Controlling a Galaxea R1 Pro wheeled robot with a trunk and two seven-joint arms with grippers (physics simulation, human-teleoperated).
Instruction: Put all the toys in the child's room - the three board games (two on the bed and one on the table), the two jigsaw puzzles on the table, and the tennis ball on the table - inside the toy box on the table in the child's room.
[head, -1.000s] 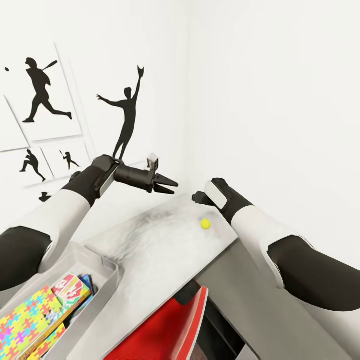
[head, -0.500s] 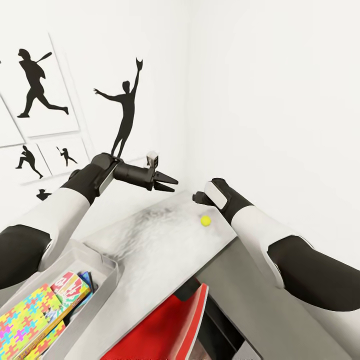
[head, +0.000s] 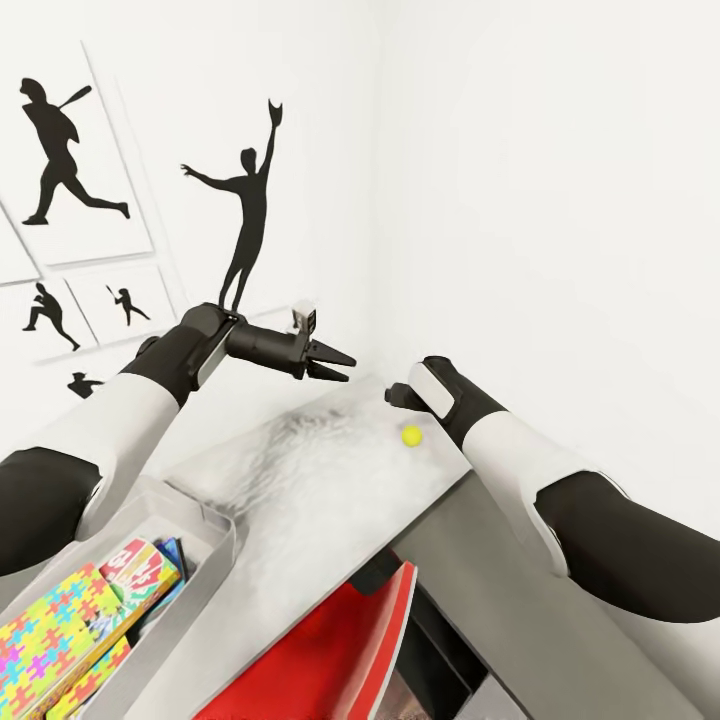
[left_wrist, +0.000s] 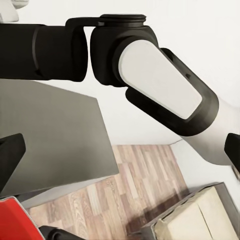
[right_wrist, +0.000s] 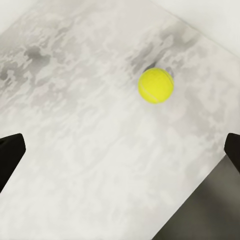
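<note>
Tennis ball (right_wrist: 156, 85) lies alone on the table (head: 320, 490); the right gripper (right_wrist: 120, 150), fingers wide apart, hovers above and likely must drop over it.

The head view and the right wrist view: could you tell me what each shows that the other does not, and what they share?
Head view alone: the left gripper raised above the table's far edge, open; the toy box at the near left with jigsaw puzzles inside; baseball silhouettes on the wall. Right wrist view alone: the right gripper's dark fingertips spread wide, nothing between them. Both: the tennis ball on the marbled table.
</note>
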